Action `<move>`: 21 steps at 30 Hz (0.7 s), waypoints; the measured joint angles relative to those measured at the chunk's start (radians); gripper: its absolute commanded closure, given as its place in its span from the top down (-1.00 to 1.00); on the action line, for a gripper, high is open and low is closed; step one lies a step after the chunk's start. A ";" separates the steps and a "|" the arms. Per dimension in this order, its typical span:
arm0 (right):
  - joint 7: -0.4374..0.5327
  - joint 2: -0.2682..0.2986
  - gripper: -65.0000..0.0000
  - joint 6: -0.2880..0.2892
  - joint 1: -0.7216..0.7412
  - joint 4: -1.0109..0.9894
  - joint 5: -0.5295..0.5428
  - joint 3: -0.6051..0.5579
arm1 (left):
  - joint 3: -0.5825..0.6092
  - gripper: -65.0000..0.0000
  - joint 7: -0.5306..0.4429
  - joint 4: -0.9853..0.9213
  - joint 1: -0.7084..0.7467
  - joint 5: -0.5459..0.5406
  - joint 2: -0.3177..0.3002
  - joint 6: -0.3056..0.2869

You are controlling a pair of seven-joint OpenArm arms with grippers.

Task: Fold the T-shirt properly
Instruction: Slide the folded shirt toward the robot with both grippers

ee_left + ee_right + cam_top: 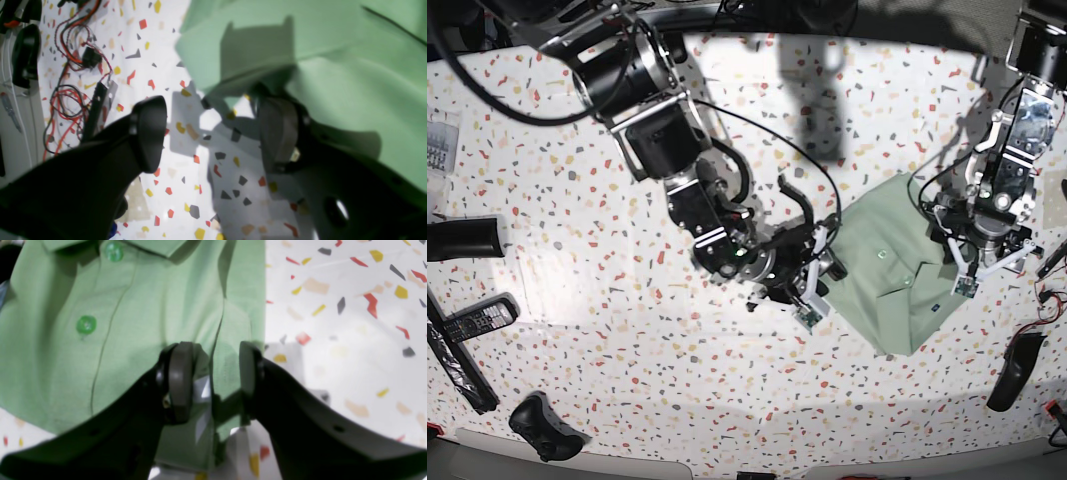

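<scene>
The pale green button-up shirt [897, 265] lies partly folded on the speckled table, right of centre in the base view. Two buttons [86, 324] and part of the collar show in the right wrist view. My right gripper [213, 376] stands half open at the shirt's [133, 323] side edge, its fingers [180, 380] straddling a raised fold of fabric without pinching it. At the shirt's [333, 66] opposite edge my left gripper [213, 133] is partly open. One of its fingers [278, 133] sits just under the overhanging hem, and the other [150, 133] is over bare table.
Red and black cables [73, 66] lie near the table's edge beside the left arm. A remote [477, 320], a game controller [542, 425] and a black tube [467, 238] lie at the far left. A black handle-shaped object [1017, 370] lies at lower right.
</scene>
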 measured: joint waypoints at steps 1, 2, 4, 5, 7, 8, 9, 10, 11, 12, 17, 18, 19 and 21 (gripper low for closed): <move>-0.020 0.011 -0.32 0.021 -0.003 0.015 0.028 0.000 | 0.000 0.22 0.000 0.000 0.003 0.000 0.000 0.000; -0.047 0.024 -0.32 0.039 -0.007 0.029 0.061 0.000 | 0.000 0.22 0.001 0.000 0.006 0.000 0.000 0.000; -0.089 0.049 -0.32 0.073 -0.020 0.061 0.110 0.000 | 0.000 0.22 0.001 0.000 0.016 0.000 0.000 0.000; -0.101 0.063 -0.32 0.092 -0.028 0.082 0.126 0.000 | 0.000 0.22 0.000 0.000 0.022 0.000 0.000 0.000; -0.114 0.089 -0.32 0.103 -0.055 0.131 0.129 0.000 | 0.000 0.22 0.005 0.000 0.033 0.001 0.000 0.000; -0.117 0.101 -0.32 0.103 -0.074 0.158 0.129 0.000 | 0.000 0.22 0.011 0.000 0.039 0.000 0.000 0.000; -0.118 0.113 -0.32 0.103 -0.096 0.185 0.132 0.000 | 0.000 0.22 0.017 0.000 0.046 0.001 0.000 0.000; -0.119 0.128 -0.32 0.103 -0.121 0.215 0.136 0.000 | 0.000 0.22 0.016 0.000 0.052 0.000 0.000 0.000; -0.125 0.143 -0.32 0.104 -0.148 0.247 0.140 0.000 | 0.000 0.22 0.016 0.000 0.060 0.001 0.000 0.000; -0.126 0.158 -0.32 0.105 -0.176 0.280 0.143 0.000 | 0.000 0.22 0.015 0.000 0.067 0.001 0.000 0.000; -0.144 0.238 -0.32 0.105 -0.340 0.470 0.211 0.000 | 0.000 0.22 -0.004 0.002 0.089 0.009 0.000 0.002; -0.148 0.256 -0.32 0.106 -0.374 0.510 0.222 0.000 | 0.000 0.22 -0.005 0.002 0.090 0.011 0.000 0.002; -0.157 0.273 -0.32 0.107 -0.407 0.552 0.225 0.000 | 0.000 0.22 -0.007 0.002 0.092 0.013 0.000 0.002; -0.172 0.305 -0.32 0.107 -0.471 0.631 0.224 0.000 | 0.000 0.22 -0.007 0.002 0.094 0.016 0.000 0.002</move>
